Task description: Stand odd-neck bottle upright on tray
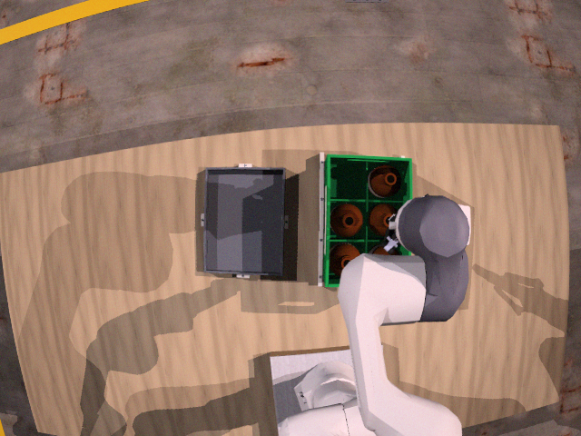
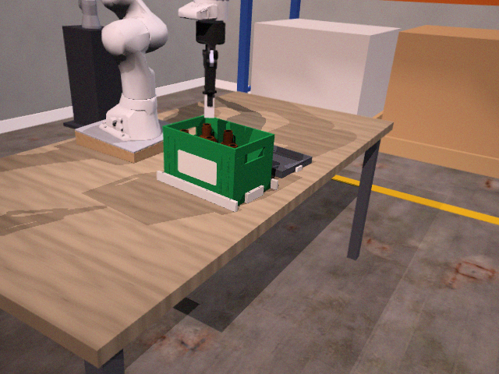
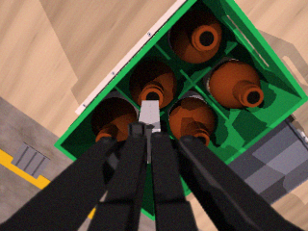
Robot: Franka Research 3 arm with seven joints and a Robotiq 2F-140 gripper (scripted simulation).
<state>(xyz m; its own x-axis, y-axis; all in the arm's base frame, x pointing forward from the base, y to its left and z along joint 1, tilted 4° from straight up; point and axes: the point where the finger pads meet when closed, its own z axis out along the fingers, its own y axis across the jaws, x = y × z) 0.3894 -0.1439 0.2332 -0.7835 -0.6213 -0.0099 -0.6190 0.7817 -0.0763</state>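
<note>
Gripper: gripper (image 3: 149,113) hangs above the green crate (image 2: 245,171) with its pads pressed flat together and nothing between them, tips over the dividers among the bottle necks.
Bottles: all five brown bottles (image 3: 206,38) stand in their cells of the crate; none is lifted.
Odd bottle: which neck differs cannot be told from these views; the necks look much alike.
Empty cell: the far corner cell on the tray side holds no bottle.
Tray: the dark grey tray (image 1: 210,220) lies flat on the table (image 1: 117,234) just beside the crate, with no bottle on it.
Crate seating: square against its white stops, not tilted.
Progress: nothing delivered; picking, carrying and standing the odd bottle on the tray all remain.
</note>
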